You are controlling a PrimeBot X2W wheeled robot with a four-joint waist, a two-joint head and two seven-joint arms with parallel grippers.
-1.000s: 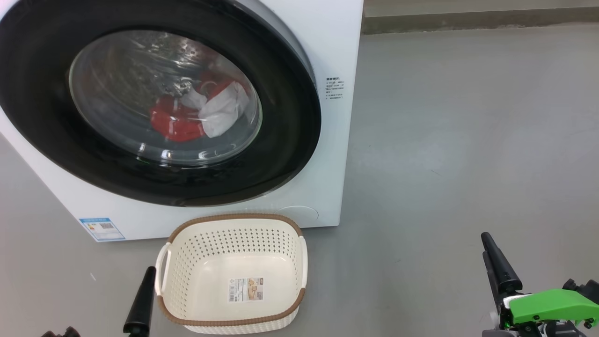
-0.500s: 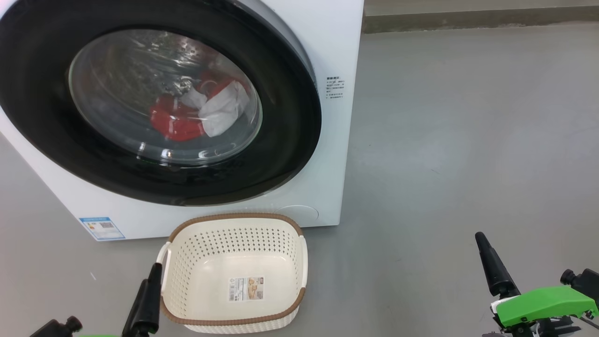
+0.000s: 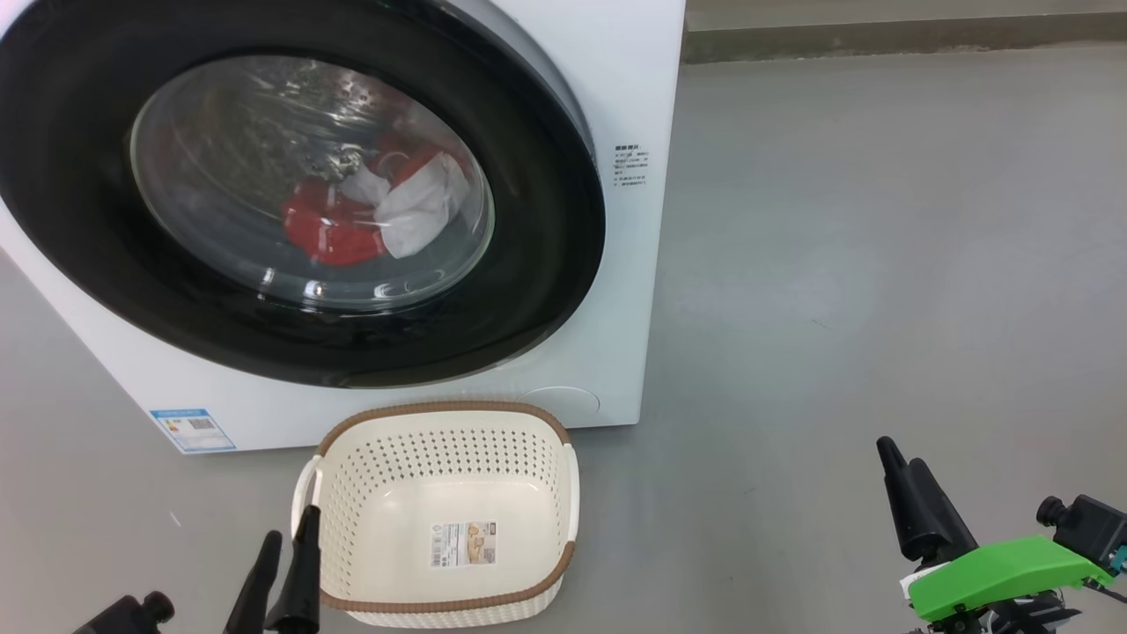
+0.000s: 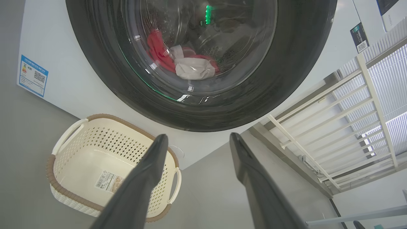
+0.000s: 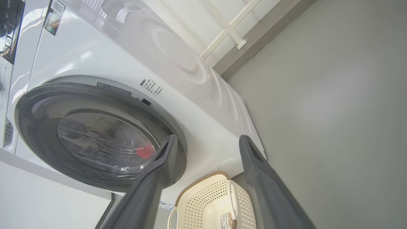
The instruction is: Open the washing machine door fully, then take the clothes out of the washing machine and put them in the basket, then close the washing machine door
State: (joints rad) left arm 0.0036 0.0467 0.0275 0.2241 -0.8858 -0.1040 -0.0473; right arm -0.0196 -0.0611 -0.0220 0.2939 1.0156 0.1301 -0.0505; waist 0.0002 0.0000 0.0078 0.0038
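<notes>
Three cameras, all turned on the washing machine (image 3: 634,88) front; door and basket shared.
From the head, looks forward and down at close range, washing machine door (image 3: 290,150) upper left, basket (image 3: 440,408) bottom centre; from the left wrist, looks up from low and near, door across the top, basket lower left; from the right wrist, looks slantwise from the side, door left, basket at bottom edge.

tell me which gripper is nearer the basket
Left. The left gripper is close beside the basket's left side, both jaws open. The right gripper is well off to the basket's right, with bare floor between them.
</notes>
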